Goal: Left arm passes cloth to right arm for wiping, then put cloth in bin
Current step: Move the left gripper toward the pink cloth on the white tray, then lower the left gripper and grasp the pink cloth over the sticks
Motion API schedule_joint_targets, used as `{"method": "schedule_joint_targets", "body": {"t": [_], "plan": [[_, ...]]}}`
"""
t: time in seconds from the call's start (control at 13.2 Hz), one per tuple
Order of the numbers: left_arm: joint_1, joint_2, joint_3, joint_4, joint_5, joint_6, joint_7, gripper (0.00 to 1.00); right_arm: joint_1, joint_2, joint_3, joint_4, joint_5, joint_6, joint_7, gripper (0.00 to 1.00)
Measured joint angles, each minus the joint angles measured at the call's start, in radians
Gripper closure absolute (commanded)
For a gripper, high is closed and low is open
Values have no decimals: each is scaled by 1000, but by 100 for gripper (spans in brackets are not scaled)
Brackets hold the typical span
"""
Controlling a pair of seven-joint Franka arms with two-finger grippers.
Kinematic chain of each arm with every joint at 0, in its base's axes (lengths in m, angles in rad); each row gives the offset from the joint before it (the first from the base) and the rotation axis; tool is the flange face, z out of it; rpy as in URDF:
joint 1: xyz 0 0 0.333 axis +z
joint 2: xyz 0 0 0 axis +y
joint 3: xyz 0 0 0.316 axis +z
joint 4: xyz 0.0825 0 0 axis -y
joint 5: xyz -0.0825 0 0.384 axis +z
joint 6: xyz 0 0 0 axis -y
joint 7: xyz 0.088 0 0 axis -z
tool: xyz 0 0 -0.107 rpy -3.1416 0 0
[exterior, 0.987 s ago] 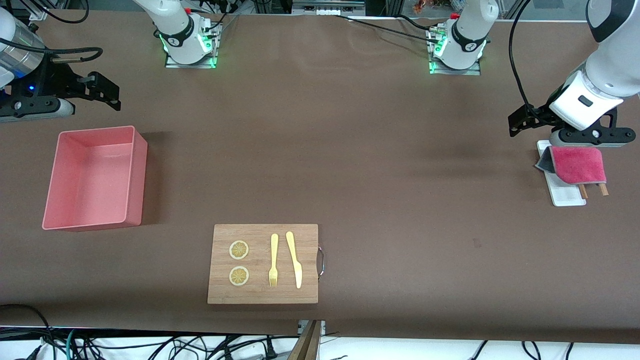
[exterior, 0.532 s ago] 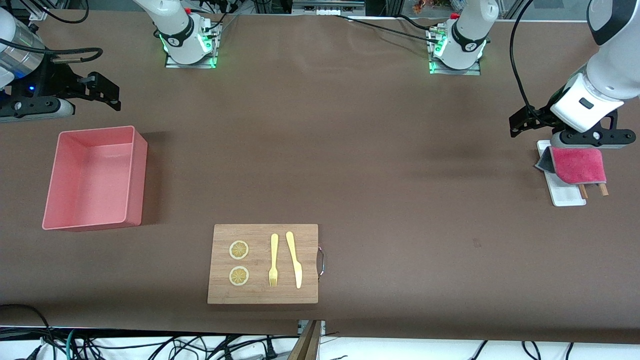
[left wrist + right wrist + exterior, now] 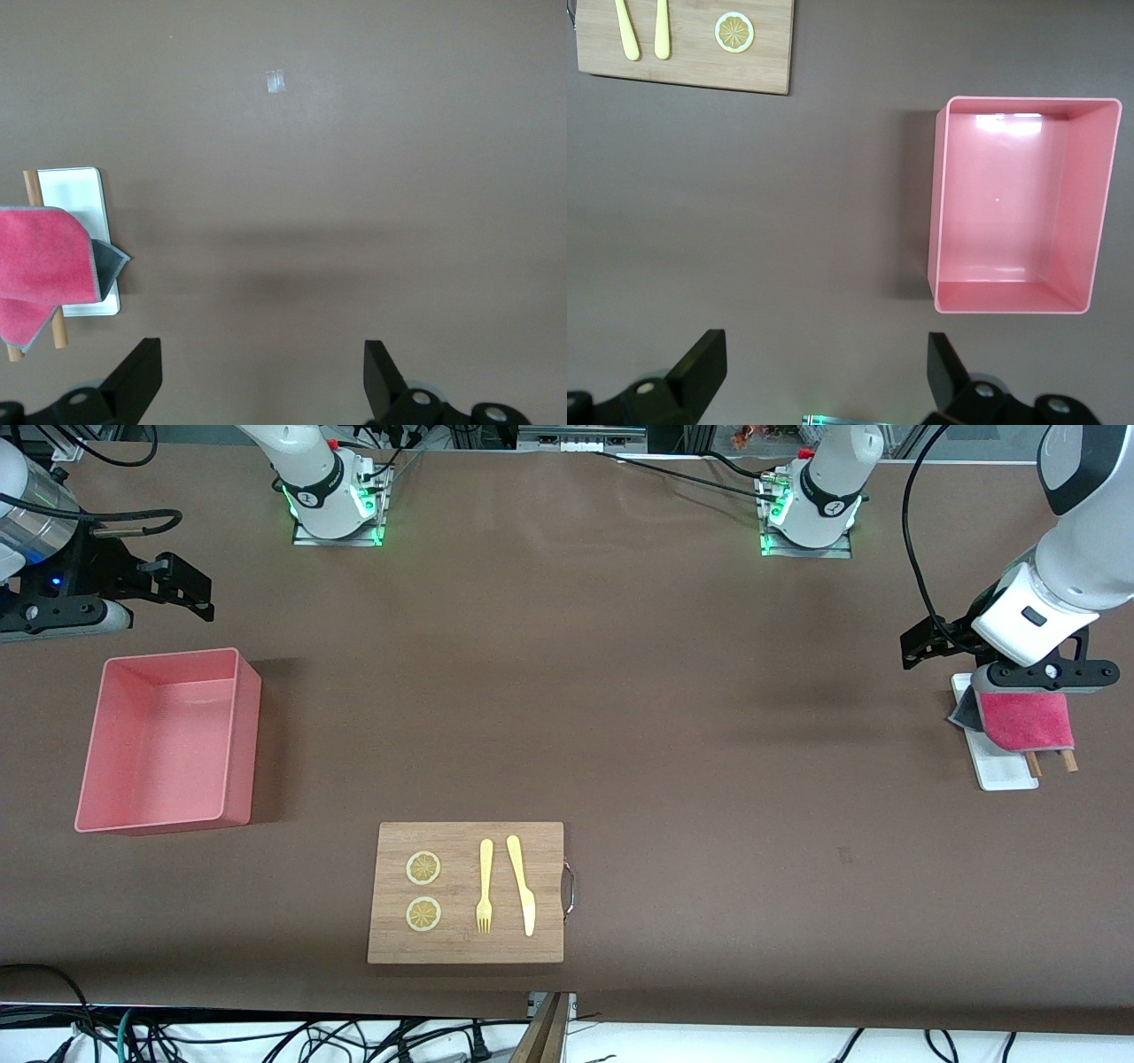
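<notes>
The soft, fuzzy magenta cloth [image 3: 1024, 720], one grey corner folded out, is lying draped across a small white tray [image 3: 1002, 766]. The left hand [image 3: 1019, 676] is hovering over the tray, fingers wide apart, holding nothing. The right hand [image 3: 182, 587], equally spread and empty, is waiting above the counter [image 3: 620, 691], well apart from the tray, near the rectangular pink plastic bin [image 3: 168, 740].

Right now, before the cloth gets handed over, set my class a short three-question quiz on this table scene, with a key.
1. True or false: the cloth already lies in the bin.
2. Which items lie on the wooden cutting board? A) two lemon slices, a fork and a knife B) a spoon and a cup C) nothing
3. Fill in: the left gripper hangs over the white ____ that the cloth rests on.

Key:
1. False; it lies on the tray at the left arm's end of the table.
2. A
3. tray

The right gripper waits, fingers open, near the bin.
</notes>
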Motion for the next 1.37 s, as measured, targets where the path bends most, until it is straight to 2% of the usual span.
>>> {"method": "schedule_joint_targets", "body": {"t": [0.68, 0.91, 1.14, 1.37], "plan": [[1, 1, 1, 0, 0, -4, 0, 0, 3, 0, 4, 0, 0, 0, 0, 0], [3, 2, 3, 0, 0, -46, 11, 0, 5, 0, 10, 0, 0, 0, 0, 0], [47, 10, 6, 1, 0, -58, 174, 0, 5, 0, 10, 0, 0, 0, 0, 0], [149, 39, 12, 8, 9, -58, 454, 0, 6, 0, 10, 0, 0, 0, 0, 0]]}}
